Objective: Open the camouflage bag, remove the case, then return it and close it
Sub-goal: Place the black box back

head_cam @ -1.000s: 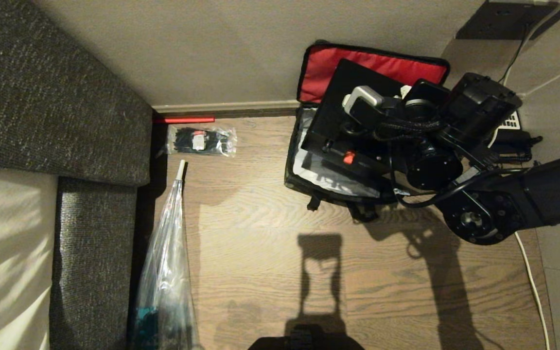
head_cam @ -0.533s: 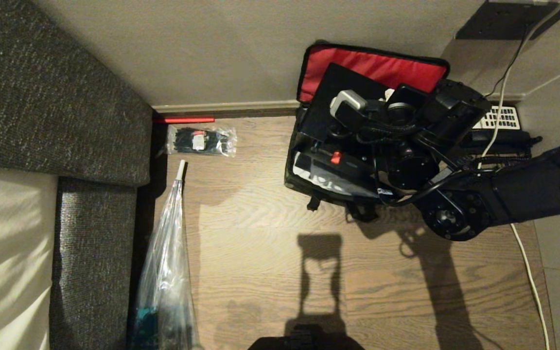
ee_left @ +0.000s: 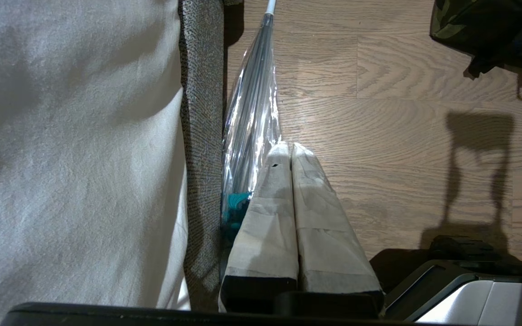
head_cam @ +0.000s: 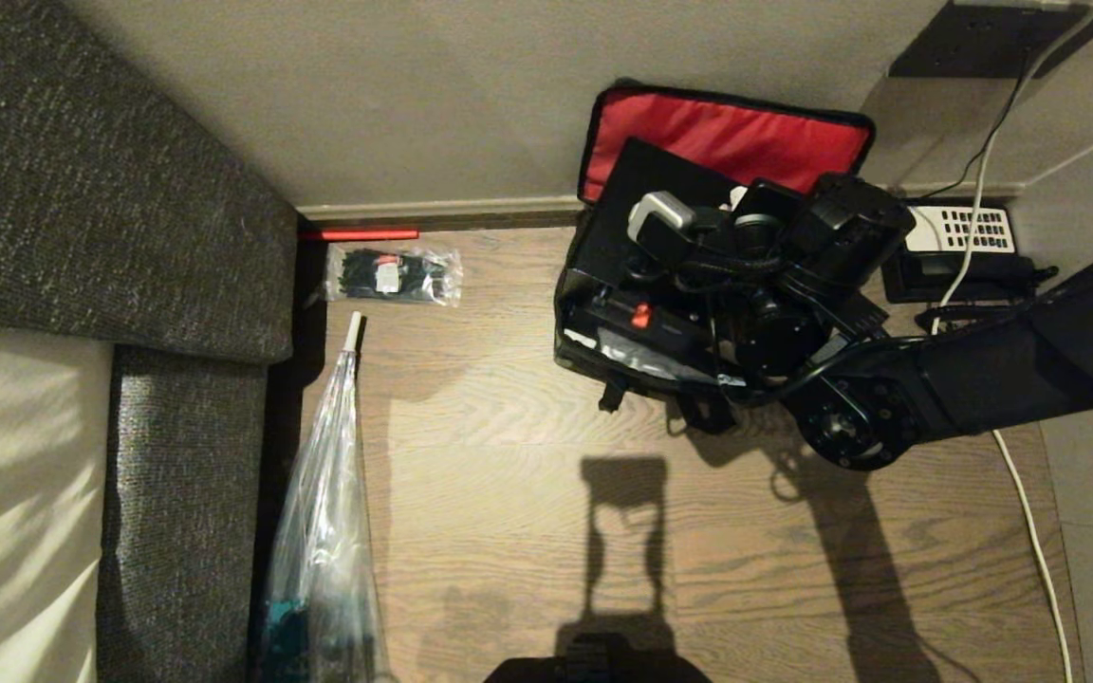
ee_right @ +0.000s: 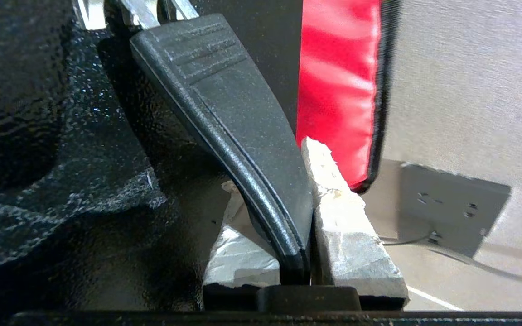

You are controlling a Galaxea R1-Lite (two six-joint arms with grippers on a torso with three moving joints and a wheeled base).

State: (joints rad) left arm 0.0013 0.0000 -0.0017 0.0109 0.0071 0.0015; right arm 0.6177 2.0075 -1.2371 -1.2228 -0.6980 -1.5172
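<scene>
- Wood-grain floor (head_cam: 527,417), warm light from one side, hard shadows.
- Plain beige wall (head_cam: 395,95) with pale skirting board (head_cam: 442,206).
- Dark grey textured sofa (head_cam: 82,190), cream cushion (head_cam: 6,493).
- Dark wall socket plate (head_cam: 983,38).

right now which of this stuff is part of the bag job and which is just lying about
Part of the job:
- camouflage bag, open, red lid lining up against the wall
- black case, tilted over the bag's opening
- right gripper, shut on the case's handle

Just lying about:
- packet of cable ties
- clear-wrapped umbrella
- telephone
- left gripper, parked, shut
</scene>
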